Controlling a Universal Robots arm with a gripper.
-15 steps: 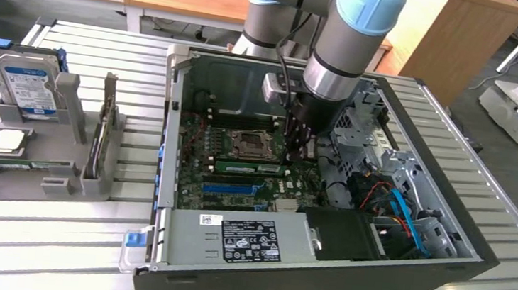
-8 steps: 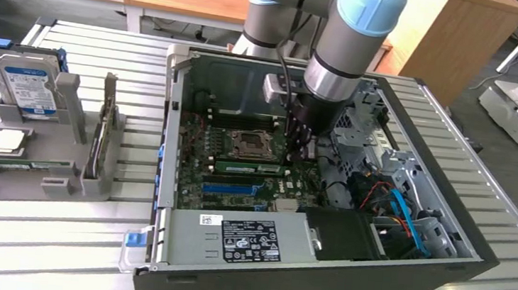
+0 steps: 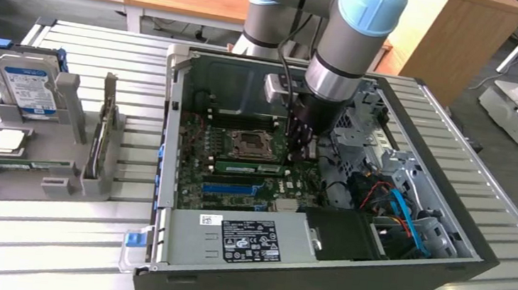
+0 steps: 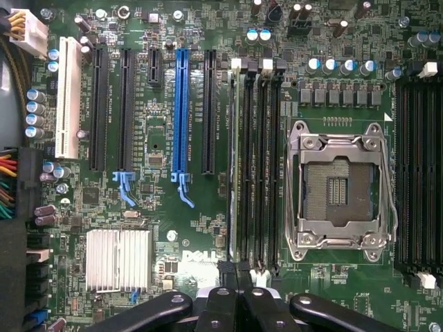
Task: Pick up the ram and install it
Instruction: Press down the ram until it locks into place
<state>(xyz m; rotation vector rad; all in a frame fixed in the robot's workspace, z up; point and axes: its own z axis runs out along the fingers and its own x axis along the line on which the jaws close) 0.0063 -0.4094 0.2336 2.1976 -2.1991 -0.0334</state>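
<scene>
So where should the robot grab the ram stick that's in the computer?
Probably by its long top edge, coming straight down from above. The ram stands on edge in a slot beside the processor socket, so only that thin edge is exposed. Fingers would pinch its two flat faces near the middle.

1. Open computer case (image 3: 424, 204) lying on a slatted metal counter (image 3: 40, 245), motherboard (image 3: 238, 164) facing up.
2. Robot arm (image 3: 345, 46) reaching down into the case, pincer (image 3: 299, 145) shut, low over the motherboard just beside the empty processor socket (image 3: 251, 144).
3. Green ram (image 3: 247, 167) standing on edge in a slot below the socket.
4. Labelled power supply (image 3: 240, 239) at the case's near end.
5. Grey holder (image 3: 34, 166) at the exterior view's left, carrying a hard drive (image 3: 25, 87) upright and a dark upright card (image 3: 104, 126).
</scene>
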